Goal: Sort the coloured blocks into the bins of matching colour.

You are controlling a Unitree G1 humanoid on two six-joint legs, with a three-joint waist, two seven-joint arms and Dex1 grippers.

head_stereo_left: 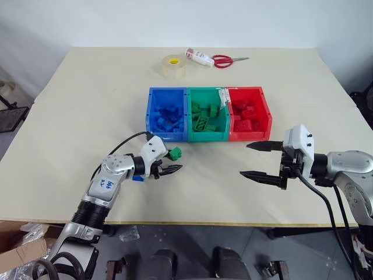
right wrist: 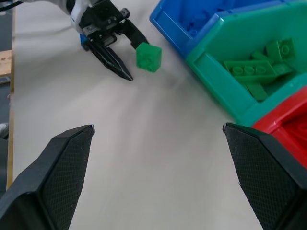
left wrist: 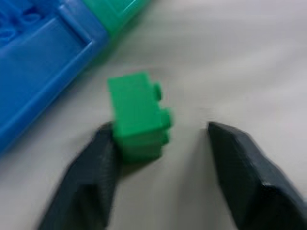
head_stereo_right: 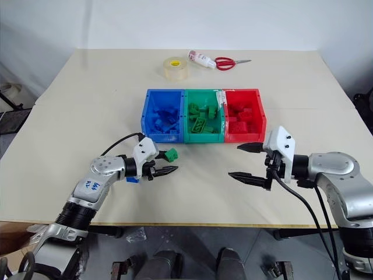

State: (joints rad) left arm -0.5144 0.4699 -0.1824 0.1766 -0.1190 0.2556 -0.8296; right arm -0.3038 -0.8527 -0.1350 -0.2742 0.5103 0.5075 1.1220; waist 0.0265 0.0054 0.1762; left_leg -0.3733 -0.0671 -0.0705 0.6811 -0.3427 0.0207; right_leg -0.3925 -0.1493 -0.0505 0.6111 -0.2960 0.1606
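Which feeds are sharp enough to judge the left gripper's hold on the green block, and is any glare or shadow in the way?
Left wrist view: blurred, green block against one finger, a gap to the other. Right wrist view: sharper, left gripper beside the block. Head views: even light, soft shadows, no glare on the table.

Evenly and softly lit from overhead, with only short, faint shadows under the bins [head_stereo_left: 207, 137] and the tape roll [head_stereo_left: 173, 66], and no glare on the pale table [head_stereo_left: 87, 105]. Sharp through both head views, with slight darkening toward the corners at 5 and 7 o'clock. Soft and smeared in the left wrist view, where the green block [left wrist: 139, 115] and the dark fingers [left wrist: 249, 177] lack crisp edges; crisper in the right wrist view, apart from a blurred streak on the table at 9 o'clock of the green bin.
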